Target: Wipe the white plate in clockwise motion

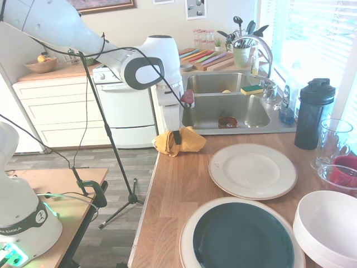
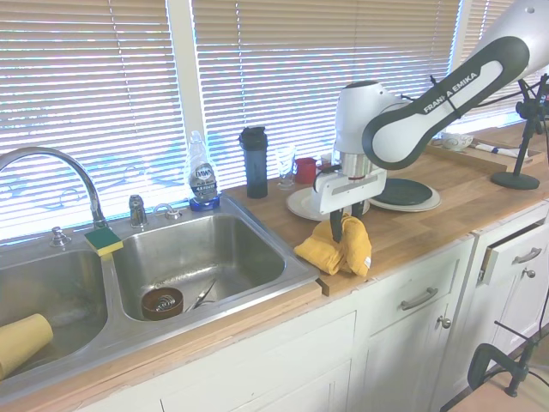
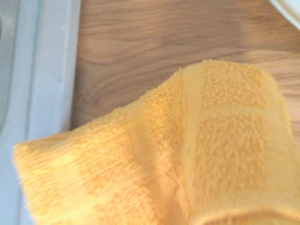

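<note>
Where the wooden counter [image 1: 178, 190] meets the steel sink [image 1: 226, 109] rim, we find the hand [image 1: 177, 138] pointing down with its fingers clenched on a yellow terry cloth [image 1: 179, 140], near the counter's front edge at centre frame in the first exterior view. We note the cloth bunched in thick folds and resting on the wood; the wrist view shows its looped pile against the grain, with the sink's pale rim alongside.

We record the white plate [image 1: 252, 170] right of centre in that view, round, flat and wide-rimmed, lying on the counter apart from the cloth, with bare wood between them. A second plate with a dark teal centre [image 1: 243, 235] sits at the lower edge, just beside it. A deep white bowl [image 1: 329, 226] occupies the lower right corner.

We observe a black shaker bottle [image 1: 314, 114], a clear glass [image 1: 333, 142] and a clear dish holding something red [image 1: 341, 176] along the right edge. Inside the sink basin lies a small brown dish [image 1: 227, 121]; a green and yellow sponge [image 1: 252, 89] rests on the divider.
</note>
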`<state>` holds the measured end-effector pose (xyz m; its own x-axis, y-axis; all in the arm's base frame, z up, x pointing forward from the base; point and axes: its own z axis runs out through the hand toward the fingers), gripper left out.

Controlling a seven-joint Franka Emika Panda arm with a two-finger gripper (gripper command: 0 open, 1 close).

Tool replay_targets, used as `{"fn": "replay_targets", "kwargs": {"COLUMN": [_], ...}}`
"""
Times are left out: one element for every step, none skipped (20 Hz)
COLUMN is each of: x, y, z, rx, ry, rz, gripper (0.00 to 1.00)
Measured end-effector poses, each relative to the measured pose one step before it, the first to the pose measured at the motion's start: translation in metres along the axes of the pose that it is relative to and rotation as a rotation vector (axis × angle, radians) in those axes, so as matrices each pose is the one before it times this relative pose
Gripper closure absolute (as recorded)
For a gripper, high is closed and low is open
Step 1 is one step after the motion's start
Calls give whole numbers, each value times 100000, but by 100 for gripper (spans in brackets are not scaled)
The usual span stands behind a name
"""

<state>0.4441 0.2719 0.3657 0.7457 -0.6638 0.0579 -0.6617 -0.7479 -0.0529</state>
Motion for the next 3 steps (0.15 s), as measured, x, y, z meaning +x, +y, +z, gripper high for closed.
{"fn": "replay_targets", "kwargs": {"x": [-131, -197, -212], "y": [107, 143, 211], "z": [-723, -824, -906], "rx": [190, 72, -243], "ry": [289, -47, -590], "rz": [46, 129, -292], "gripper": [0, 0, 0]}}
